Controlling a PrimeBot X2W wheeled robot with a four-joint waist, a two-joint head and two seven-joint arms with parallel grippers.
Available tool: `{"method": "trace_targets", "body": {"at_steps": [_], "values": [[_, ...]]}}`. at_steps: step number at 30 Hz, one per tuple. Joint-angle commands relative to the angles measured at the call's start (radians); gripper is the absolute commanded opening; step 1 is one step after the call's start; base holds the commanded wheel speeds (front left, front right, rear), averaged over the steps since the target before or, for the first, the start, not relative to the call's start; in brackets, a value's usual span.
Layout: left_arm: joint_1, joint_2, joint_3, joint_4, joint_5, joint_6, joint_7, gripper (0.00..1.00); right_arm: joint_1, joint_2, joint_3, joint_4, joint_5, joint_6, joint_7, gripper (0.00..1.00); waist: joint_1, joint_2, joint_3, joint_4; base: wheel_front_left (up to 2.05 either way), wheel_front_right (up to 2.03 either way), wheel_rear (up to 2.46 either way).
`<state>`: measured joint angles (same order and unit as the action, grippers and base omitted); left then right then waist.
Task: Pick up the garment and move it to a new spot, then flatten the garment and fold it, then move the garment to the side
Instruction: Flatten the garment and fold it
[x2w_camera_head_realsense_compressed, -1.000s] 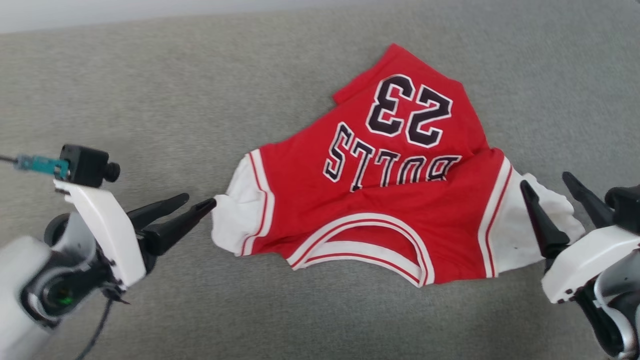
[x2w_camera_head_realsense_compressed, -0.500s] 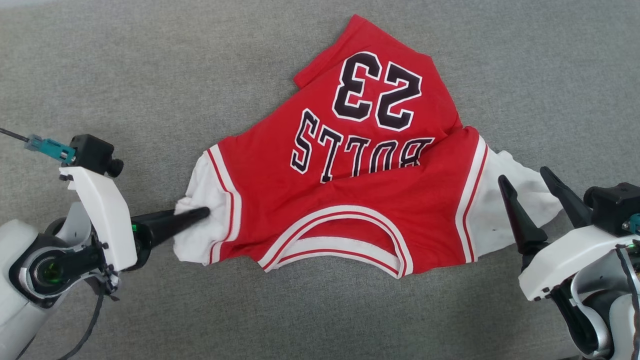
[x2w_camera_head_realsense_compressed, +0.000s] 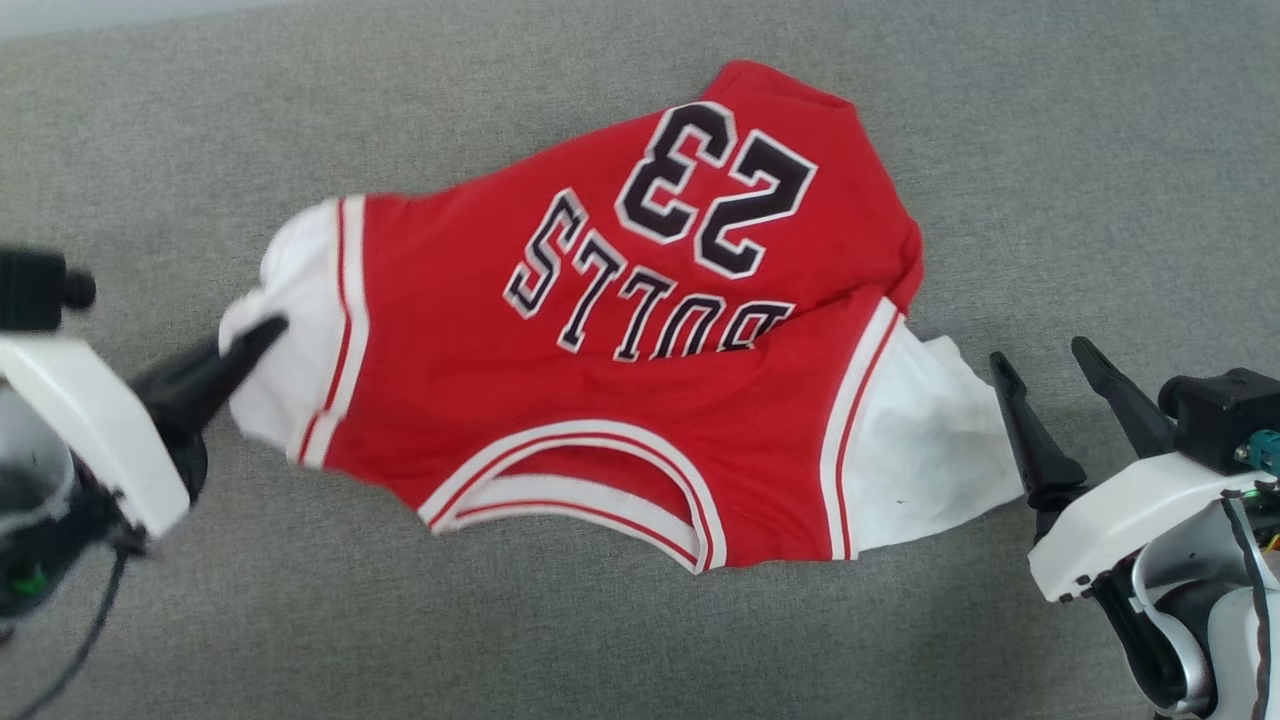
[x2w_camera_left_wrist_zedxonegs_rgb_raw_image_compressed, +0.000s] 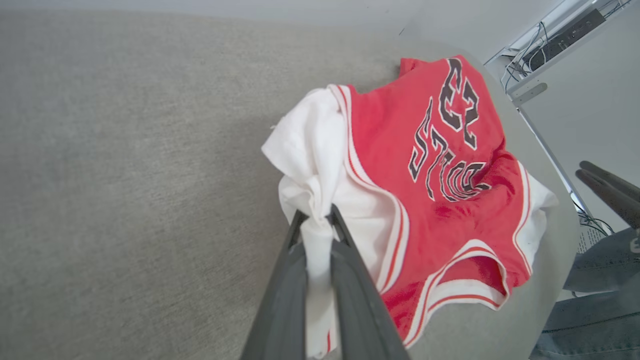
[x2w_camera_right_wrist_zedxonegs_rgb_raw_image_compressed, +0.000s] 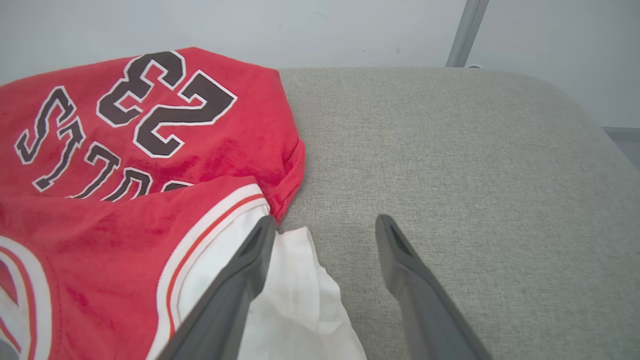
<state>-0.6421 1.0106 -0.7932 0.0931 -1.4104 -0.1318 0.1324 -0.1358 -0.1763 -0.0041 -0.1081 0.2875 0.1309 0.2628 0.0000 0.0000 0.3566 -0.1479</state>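
Garment (x2w_camera_head_realsense_compressed: 600, 400) (rumpled, red) on woven cushion (x2w_camera_head_realsense_compressed: 300, 620)

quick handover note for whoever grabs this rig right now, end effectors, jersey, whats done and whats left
Left end effector: shut on the garment's white sleeve.
Right end effector: open, at the edge of the other sleeve, gripping nothing.
Garment: print side up on the grey cushion, rumpled, with a crease over the lettering.
Done: one sleeve gripped.
Left: probably grip the second sleeve, pull flat, fold, move aside.
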Motion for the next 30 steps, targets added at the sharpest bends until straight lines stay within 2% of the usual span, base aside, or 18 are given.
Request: {"method": "trace_targets", "body": {"at_steps": [1,3,8,9,10,11,12,16,19,23,26,30], "values": [[0.032,-0.004,-0.017,0.030,0.001,0.002,-0.019,0.00,-0.013,0.002,0.002,0.003,0.004,0.000,-0.003,1.00,0.0000,0.0000,-0.002,0.002,0.00,0.00,0.00],[0.043,-0.001,-0.039,0.088,0.029,0.002,-0.045,0.00,-0.015,0.001,0.005,0.004,0.006,0.000,-0.001,1.00,0.0000,0.0000,-0.002,0.003,0.00,0.00,0.00],[0.041,-0.058,-0.084,0.224,0.025,0.002,-0.098,0.00,-0.018,-0.013,0.004,0.001,0.008,0.000,0.006,1.00,0.0000,0.0000,-0.002,0.005,0.00,0.00,0.00],[0.032,-0.069,-0.087,0.241,0.022,0.002,-0.114,0.21,-0.019,-0.015,0.002,-0.002,0.008,0.000,0.007,1.00,0.0000,0.0000,-0.002,0.006,0.00,0.00,0.00],[0.024,-0.079,-0.090,0.258,0.022,0.002,-0.130,0.77,-0.020,-0.017,-0.001,-0.005,0.009,0.000,0.009,1.00,0.0000,0.0000,-0.002,0.007,0.00,0.00,0.00],[0.021,-0.089,-0.097,0.268,0.018,0.002,-0.140,0.96,-0.020,-0.021,-0.001,-0.008,0.007,0.000,0.013,1.00,0.0000,0.0000,-0.002,0.009,0.00,0.00,0.00],[0.016,-0.092,-0.103,0.278,0.018,0.002,-0.152,1.00,-0.021,-0.023,0.001,-0.010,0.004,0.000,0.018,1.00,0.0000,0.0000,-0.004,0.011,0.00,0.00,0.00],[0.006,-0.083,-0.117,0.290,0.023,0.002,-0.220,1.00,-0.024,-0.048,0.030,-0.017,0.002,0.000,0.037,1.00,0.0000,0.0000,-0.014,0.019,0.00,0.00,0.00],[0.030,-0.061,-0.130,0.297,0.062,0.002,-0.314,1.00,-0.020,-0.079,0.067,-0.026,-0.004,0.000,0.067,1.00,0.0000,0.0000,-0.025,0.027,0.00,0.00,0.00],[0.078,-0.070,-0.110,0.323,0.140,0.002,-0.393,1.00,-0.003,-0.142,0.138,-0.069,0.006,0.000,0.145,1.00,0.0000,0.0000,-0.037,0.041,0.00,0.00,0.00],[0.123,-0.130,0.018,0.327,0.232,0.007,-0.398,1.00,0.019,-0.213,0.200,-0.125,0.018,0.000,0.232,1.00,0.0000,0.0000,-0.043,0.060,0.00,0.00,0.00],[0.251,-0.247,0.234,0.286,0.415,0.028,-0.398,1.00,0.059,-0.316,0.275,-0.213,0.051,0.000,0.367,1.00,0.0000,0.0000,-0.044,0.087,0.00,0.00,0.00]]}}
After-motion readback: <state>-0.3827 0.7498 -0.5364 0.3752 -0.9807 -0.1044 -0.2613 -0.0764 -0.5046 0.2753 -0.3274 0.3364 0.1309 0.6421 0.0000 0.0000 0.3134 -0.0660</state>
